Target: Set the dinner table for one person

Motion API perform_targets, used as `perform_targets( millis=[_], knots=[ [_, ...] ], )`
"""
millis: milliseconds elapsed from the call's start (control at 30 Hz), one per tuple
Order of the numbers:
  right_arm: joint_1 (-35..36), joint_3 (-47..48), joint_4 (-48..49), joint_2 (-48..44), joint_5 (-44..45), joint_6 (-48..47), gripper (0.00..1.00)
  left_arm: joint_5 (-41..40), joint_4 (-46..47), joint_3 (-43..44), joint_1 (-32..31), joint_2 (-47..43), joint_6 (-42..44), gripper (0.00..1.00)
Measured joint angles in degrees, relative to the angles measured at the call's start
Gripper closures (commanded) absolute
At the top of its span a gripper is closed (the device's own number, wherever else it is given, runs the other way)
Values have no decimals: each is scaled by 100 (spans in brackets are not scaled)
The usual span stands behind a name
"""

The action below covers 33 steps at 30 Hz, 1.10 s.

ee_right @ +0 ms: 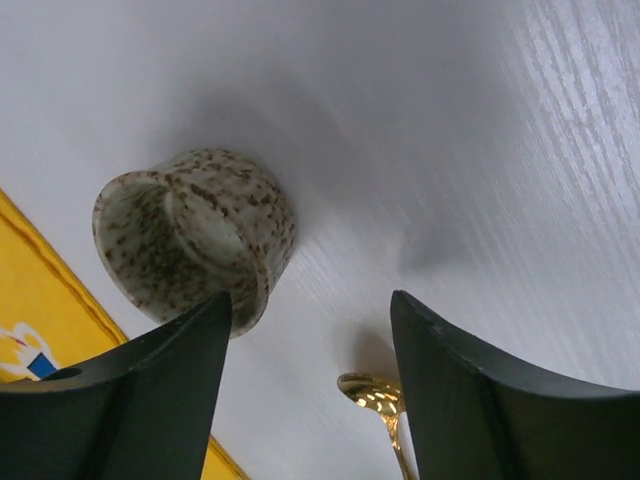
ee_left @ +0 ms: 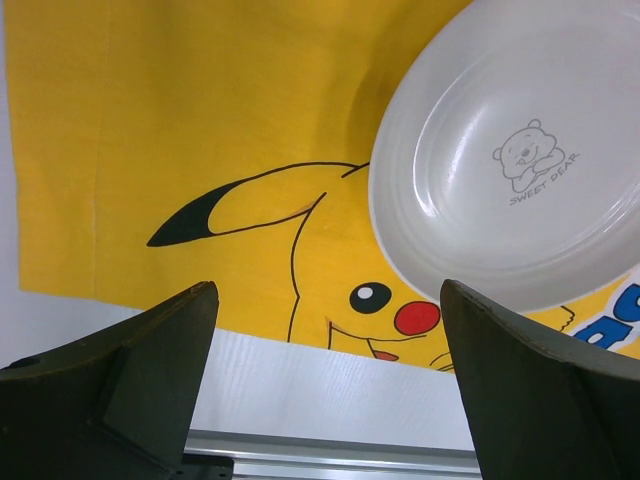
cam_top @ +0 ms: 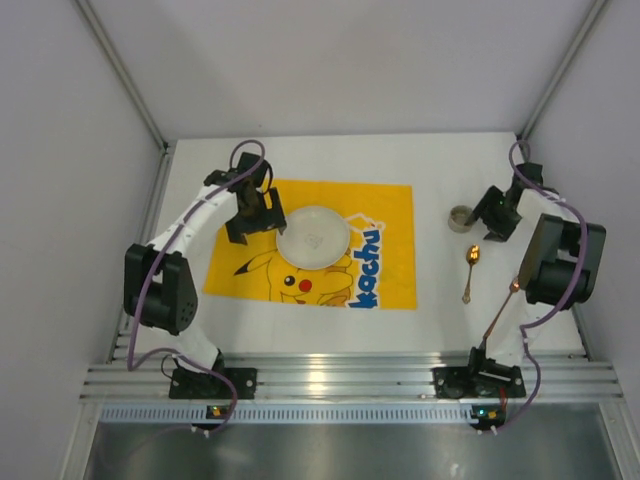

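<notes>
Cup step: your left tool (ee_left: 325, 300) is released, your right tool (ee_right: 312, 300) is released beside the speckled cup (ee_right: 190, 235). Centre over it, then clench.

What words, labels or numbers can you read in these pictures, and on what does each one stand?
"SWEET DEAR": small grey print under a bear drawing, inside the white plate.
"kachu": large blue letters on the yellow mat, running sideways beside the plate in the top view.
The speckled cup and the gold spoon show no text.
No numbers can be read anywhere.
</notes>
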Motion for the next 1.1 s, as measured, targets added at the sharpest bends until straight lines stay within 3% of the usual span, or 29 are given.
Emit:
perform_targets(
  millis=[33,233,267,500,800,900,1100],
  knots=[
    [0,17,11,79,2,2,42,-13,0,0,0,-39,0,2],
    [7,240,243,568,17,-39,96,-55,-7,-74,0,-299,-2,2],
    [7,282,295,614,22,-52,100,-55,-17,-92,0,-321,-2,2],
    [315,612,249,640,249,-125,100,-153,-24,-140,0,-365,-2,2],
    [2420,1788,111,181,417,-90,100,-181,-57,-22,0,-361,-2,2],
    [2787,2197,79,404,400,-50,100,-190,-59,59,0,-361,0,2],
    [2920,2992,-144,1687,546,-9,100,-291,-92,46,0,-382,2,2]
  ],
)
